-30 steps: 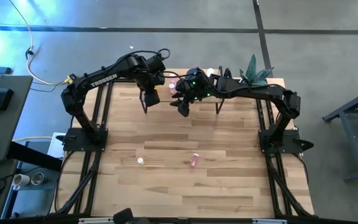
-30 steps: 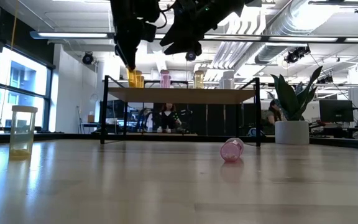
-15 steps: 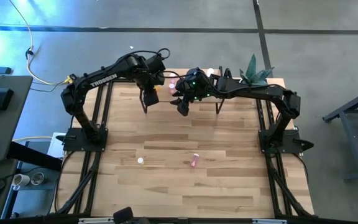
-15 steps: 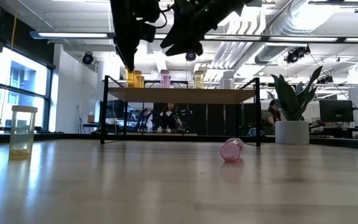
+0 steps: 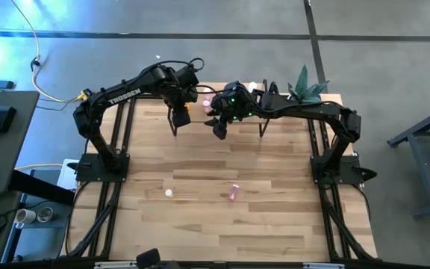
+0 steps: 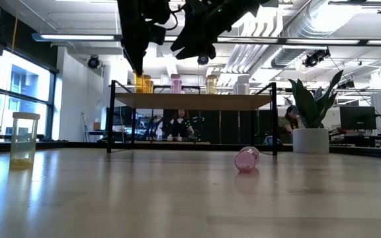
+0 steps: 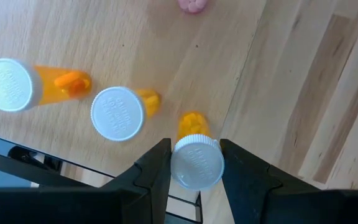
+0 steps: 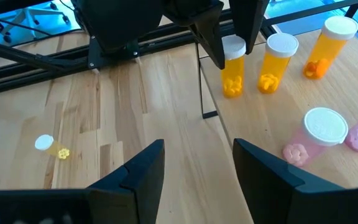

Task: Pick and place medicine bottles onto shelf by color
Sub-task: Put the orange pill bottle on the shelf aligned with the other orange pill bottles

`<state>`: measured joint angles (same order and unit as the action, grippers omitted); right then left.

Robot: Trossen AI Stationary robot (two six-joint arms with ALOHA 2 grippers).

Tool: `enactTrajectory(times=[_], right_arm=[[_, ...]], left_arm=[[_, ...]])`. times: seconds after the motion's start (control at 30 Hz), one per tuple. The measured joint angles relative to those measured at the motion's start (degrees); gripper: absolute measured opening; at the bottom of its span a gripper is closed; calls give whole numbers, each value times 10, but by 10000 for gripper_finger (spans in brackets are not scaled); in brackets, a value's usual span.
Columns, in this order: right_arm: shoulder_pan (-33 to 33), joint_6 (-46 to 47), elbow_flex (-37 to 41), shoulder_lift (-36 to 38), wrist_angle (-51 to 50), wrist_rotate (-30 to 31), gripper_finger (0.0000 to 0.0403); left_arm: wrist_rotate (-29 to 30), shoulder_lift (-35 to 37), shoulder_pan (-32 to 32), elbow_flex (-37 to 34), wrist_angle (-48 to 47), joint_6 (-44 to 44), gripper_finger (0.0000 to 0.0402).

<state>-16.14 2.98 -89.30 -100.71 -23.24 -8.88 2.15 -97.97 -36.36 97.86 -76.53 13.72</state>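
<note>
Hidden: shelf (image 6: 197, 101) mostly covered by both arms in the high view.
Left gripper (image 7: 195, 163): clamped around an orange bottle (image 7: 195, 158) standing on the shelf, beside two others.
Right gripper (image 8: 196, 167): jaws apart, holding nothing, over the shelf.
Tabletop: one pink bottle (image 6: 247, 158) lying, one yellow bottle (image 6: 24, 138) upright.

Left gripper (image 7: 194, 163) clamps downward; right gripper (image 8: 194, 168) hovers open.

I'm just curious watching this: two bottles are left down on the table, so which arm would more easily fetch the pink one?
Probably the right. Its gripper is empty and open, while the left gripper is around an orange bottle at the shelf. The pink bottle lies nearer the right arm's side.
</note>
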Motion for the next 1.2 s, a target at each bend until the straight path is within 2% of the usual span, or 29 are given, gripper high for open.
enactTrajectory(times=[0.3, 0.67, 1.2], right_arm=[[0, 0, 0, 0, 0, 0, 181], [0, 0, 0, 0, 0, 0, 181], [0, 0, 0, 0, 0, 0, 181]], left_arm=[[0, 0, 0, 0, 0, 0, 120], [0, 0, 0, 0, 0, 0, 153], [0, 5, 0, 8, -7, 0, 154]])
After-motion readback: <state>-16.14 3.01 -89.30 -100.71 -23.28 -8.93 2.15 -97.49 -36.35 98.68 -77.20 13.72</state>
